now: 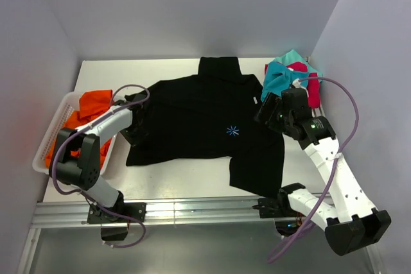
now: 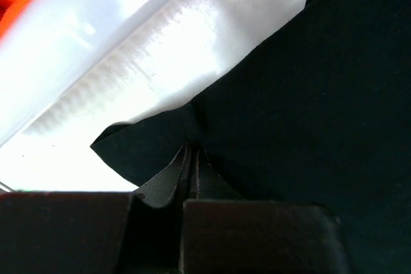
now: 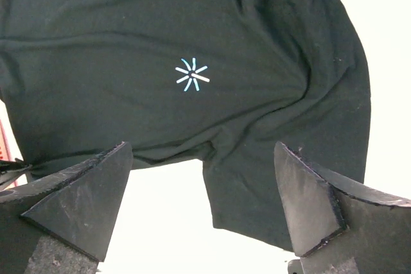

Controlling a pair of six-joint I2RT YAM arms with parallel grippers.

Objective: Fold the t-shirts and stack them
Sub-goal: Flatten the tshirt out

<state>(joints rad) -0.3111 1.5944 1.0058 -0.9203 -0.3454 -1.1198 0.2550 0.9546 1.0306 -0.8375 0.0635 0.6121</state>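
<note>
T-shirt [image 1: 192, 113] edge pinched in left gripper [image 2: 191, 158], right gripper [image 3: 201, 149] spread above it

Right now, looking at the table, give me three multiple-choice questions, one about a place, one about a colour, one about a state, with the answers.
1. Where does the crumpled orange cloth shirt lie?
A) in the white plastic basket at the left
B) on bare table by the arm bases
C) in the far right corner

2. What colour is the small starburst mark on the large black cloth t-shirt?
A) red
B) blue
C) yellow

3. How do the left fingers stand?
A) wide open above the table
B) shut on the black t-shirt's edge
C) shut on the basket's rim

Answers:
1 A: the orange cloth sits inside the basket.
2 B: the top and right wrist views show light blue rays.
3 B: the left wrist view shows them pinching a black fold.
</note>
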